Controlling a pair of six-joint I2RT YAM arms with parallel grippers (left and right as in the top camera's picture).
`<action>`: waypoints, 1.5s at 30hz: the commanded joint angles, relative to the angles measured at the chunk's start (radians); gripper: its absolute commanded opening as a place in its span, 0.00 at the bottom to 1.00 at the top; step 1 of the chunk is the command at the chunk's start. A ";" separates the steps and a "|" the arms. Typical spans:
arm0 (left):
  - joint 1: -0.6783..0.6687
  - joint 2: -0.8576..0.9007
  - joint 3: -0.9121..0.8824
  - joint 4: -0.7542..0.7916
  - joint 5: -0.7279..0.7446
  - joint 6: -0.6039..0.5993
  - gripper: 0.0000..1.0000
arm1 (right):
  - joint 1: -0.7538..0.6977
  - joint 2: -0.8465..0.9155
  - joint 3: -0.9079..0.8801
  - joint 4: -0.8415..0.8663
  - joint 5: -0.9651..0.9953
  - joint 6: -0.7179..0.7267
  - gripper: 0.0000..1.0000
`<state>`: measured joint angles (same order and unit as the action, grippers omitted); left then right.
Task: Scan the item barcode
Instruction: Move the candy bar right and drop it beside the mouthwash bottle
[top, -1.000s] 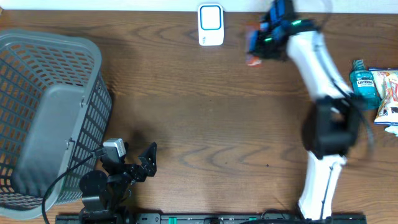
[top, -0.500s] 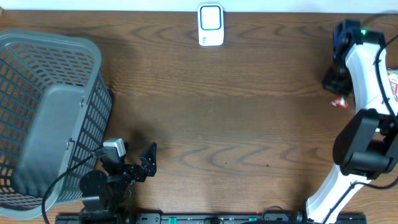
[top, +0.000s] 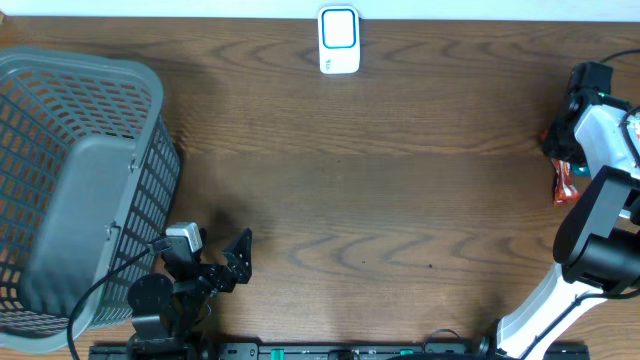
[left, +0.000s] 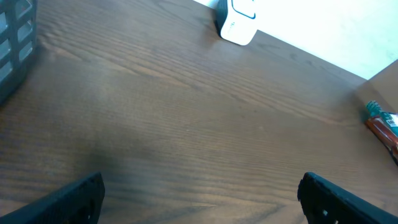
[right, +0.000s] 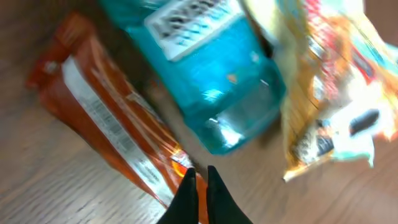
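Observation:
The item is a red-orange packet (right: 106, 118) with a white label strip, lying by the table's right edge (top: 565, 185). My right gripper (right: 200, 174) is shut on the packet's near end; orange wrapper shows between and around its black fingers. In the overhead view the right gripper (top: 562, 165) sits just above the packet. The white and blue barcode scanner (top: 339, 40) stands at the back edge, far left of the packet, and also shows in the left wrist view (left: 239, 22). My left gripper (top: 243, 260) rests open at the front left, nothing between its fingers (left: 81, 196).
A grey mesh basket (top: 150, 200) fills the left side. A blue mouthwash bottle (right: 205, 74) and a colourful snack bag (right: 329, 81) lie right beside the packet at the right edge. Brown wood table (top: 380, 200) spans the middle.
My right arm swung from near the scanner at the back over to the right edge, bringing the red packet down beside the bottle and bag. The left arm has not moved.

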<state>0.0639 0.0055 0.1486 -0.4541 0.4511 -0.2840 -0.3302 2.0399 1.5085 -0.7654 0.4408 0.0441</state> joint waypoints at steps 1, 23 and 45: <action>0.005 -0.002 -0.014 -0.020 0.012 0.009 0.99 | 0.005 -0.005 -0.002 0.006 -0.066 -0.203 0.09; 0.005 -0.002 -0.014 -0.020 0.012 0.009 0.99 | 0.143 -0.819 0.232 -0.334 -0.388 0.075 0.99; 0.005 -0.002 -0.014 -0.020 0.012 0.009 0.99 | 0.194 -1.572 0.224 -0.495 -0.395 0.075 0.99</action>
<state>0.0639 0.0055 0.1486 -0.4541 0.4511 -0.2840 -0.1707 0.5198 1.7454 -1.2068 0.0540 0.1032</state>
